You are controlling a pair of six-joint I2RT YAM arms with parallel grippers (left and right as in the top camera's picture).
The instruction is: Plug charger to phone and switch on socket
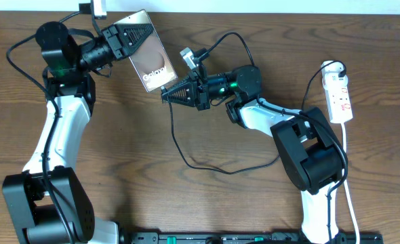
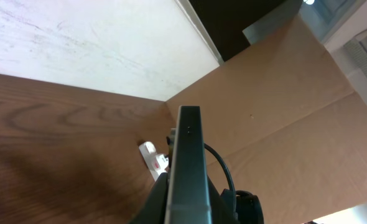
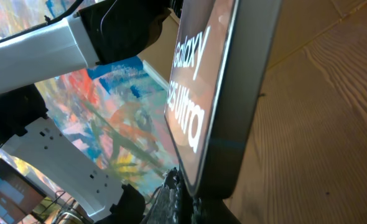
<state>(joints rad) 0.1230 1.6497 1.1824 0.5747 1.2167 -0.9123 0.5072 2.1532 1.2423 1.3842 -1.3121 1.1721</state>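
Lit phone (image 1: pixel 154 68) clamped by its upper end in left pincer (image 1: pixel 131 35), upper middle of frame, long axis slanting down-right. Right pincer (image 1: pixel 167 95) closed on charger (image 1: pixel 173 135) tip, just beside phone's lower end. Likely needs short push up-left along that axis. Socket (image 1: pixel 340 95) far right on tabletop (image 1: pixel 118 169).

I am looking at a wooden table (image 1: pixel 152 196) running under everything, and a brown cardboard panel (image 2: pixel 295 93) is standing beside a white wall (image 2: pixel 78 37) (left wrist view).
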